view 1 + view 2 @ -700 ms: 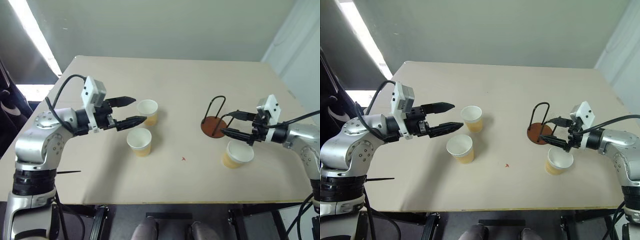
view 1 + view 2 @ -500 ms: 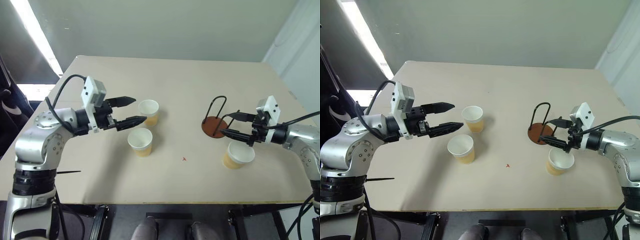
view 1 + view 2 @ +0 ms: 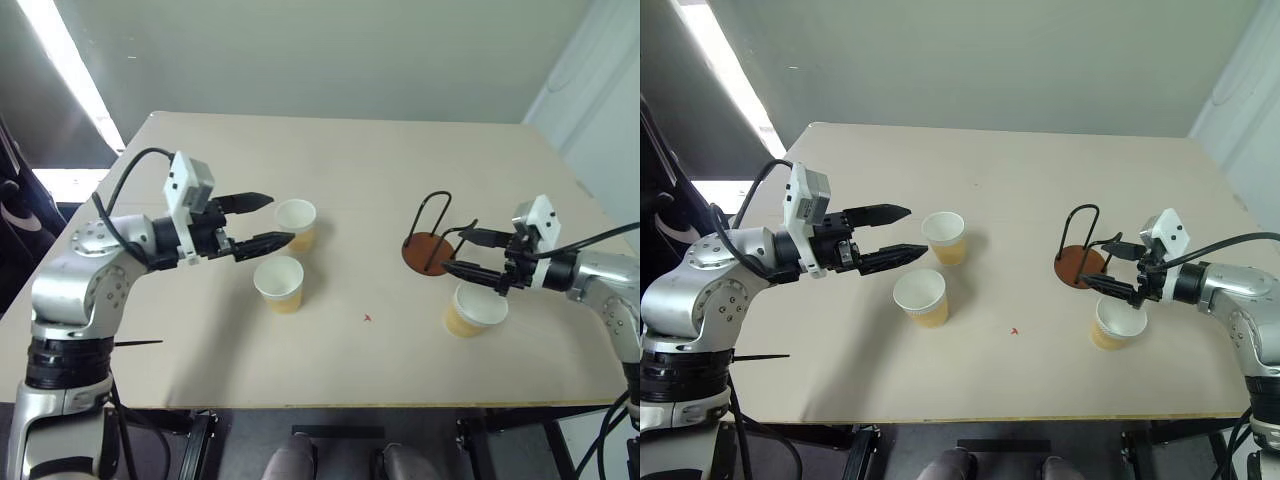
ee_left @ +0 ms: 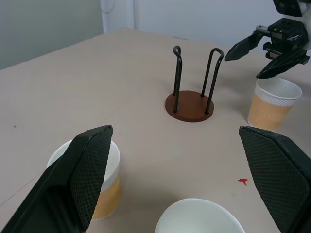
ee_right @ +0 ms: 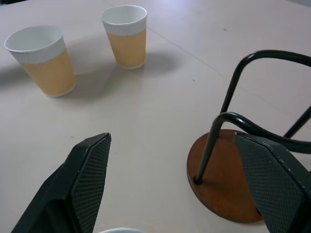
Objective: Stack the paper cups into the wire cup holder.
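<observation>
Hovering wide-jawed and empty over tan table (image 3: 350, 170): left gripper (image 3: 262, 221) just beside two upright paper cups (image 3: 295, 223) (image 3: 279, 284), right gripper (image 3: 461, 251) above third cup (image 3: 474, 310), fingers spread, next to wire cup holder (image 3: 427, 249), empty, upright.

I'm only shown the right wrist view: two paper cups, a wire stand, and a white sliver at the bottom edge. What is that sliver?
Observer: It is the rim of a third paper cup, standing upright on the table beside the wire cup holder.
Visitor: Is the robot holding it?
Observer: No. The right gripper hangs just above it, jaws open and empty.
Visitor: What is the other arm doing?
Observer: The left gripper hovers beside the farther cup and the nearer cup that you see, jaws open, gripping neither.
</observation>
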`<action>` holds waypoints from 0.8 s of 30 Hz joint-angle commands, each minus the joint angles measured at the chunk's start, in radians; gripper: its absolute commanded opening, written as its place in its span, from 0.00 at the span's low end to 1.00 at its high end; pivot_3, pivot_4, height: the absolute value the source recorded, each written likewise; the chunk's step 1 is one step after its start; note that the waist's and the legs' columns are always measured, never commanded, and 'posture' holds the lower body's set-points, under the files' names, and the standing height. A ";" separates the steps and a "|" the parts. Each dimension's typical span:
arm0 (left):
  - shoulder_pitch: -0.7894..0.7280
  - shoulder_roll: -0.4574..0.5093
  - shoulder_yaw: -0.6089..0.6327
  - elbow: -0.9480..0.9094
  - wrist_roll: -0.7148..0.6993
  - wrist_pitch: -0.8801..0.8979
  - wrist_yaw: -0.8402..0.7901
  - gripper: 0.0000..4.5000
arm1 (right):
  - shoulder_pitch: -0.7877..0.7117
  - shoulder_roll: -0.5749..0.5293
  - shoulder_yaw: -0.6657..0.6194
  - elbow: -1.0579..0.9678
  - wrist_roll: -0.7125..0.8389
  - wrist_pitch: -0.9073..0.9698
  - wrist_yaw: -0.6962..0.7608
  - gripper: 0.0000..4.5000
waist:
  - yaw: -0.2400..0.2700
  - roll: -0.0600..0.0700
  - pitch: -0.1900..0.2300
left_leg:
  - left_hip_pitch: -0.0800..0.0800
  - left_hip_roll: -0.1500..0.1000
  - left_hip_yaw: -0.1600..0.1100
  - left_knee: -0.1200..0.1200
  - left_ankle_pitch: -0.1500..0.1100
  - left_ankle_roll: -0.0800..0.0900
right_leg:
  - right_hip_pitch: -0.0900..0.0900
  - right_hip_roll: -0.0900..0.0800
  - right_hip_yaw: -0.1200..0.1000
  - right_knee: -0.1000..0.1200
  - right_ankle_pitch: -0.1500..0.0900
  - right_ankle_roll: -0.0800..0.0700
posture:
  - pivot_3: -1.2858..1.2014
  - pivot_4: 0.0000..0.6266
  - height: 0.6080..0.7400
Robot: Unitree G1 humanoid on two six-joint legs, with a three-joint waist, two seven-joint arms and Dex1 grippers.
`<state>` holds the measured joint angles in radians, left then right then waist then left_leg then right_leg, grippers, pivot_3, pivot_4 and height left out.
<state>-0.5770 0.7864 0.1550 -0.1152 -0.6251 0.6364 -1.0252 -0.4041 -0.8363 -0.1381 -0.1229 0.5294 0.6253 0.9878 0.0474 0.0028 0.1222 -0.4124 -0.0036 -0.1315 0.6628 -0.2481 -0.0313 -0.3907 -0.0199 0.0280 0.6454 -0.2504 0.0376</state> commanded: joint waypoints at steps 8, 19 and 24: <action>-0.116 -0.002 -0.074 0.037 -0.002 -0.013 -0.118 0.99 | -0.004 -0.051 -0.089 -0.150 0.119 0.181 -0.053 0.92 | 0.004 0.000 0.000 | 0.000 0.000 0.001 0.000 0.000 0.000 | 0.000 0.000 0.000 0.000 0.000 0.000 | 0.52 0.24 1.00; -0.192 -0.009 -0.141 0.075 0.033 -0.035 -0.230 0.99 | -0.015 -0.055 -0.023 -0.182 0.117 0.295 -0.111 0.92 | 0.004 0.000 0.000 | 0.000 0.000 0.001 0.000 0.000 0.000 | -0.001 0.000 0.001 0.000 0.000 0.000 | 0.52 0.24 1.00; -0.197 -0.016 -0.141 0.058 0.025 -0.030 -0.238 0.99 | -0.041 -0.040 0.019 -0.122 0.055 0.275 -0.156 0.92 | 0.004 0.000 0.000 | 0.000 0.001 0.001 0.000 0.000 0.000 | -0.001 0.000 0.001 0.000 0.000 0.000 | 0.52 0.24 1.00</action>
<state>-0.7450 0.7681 0.0012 -0.0338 -0.5896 0.6159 -1.2587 -0.4182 -0.8743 -0.1154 -0.2462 0.6087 0.9220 0.8515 0.0517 0.0028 0.1222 -0.4127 -0.0031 -0.1309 0.6631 -0.2485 -0.0312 -0.3916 -0.0198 0.0289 0.6450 -0.2502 0.0381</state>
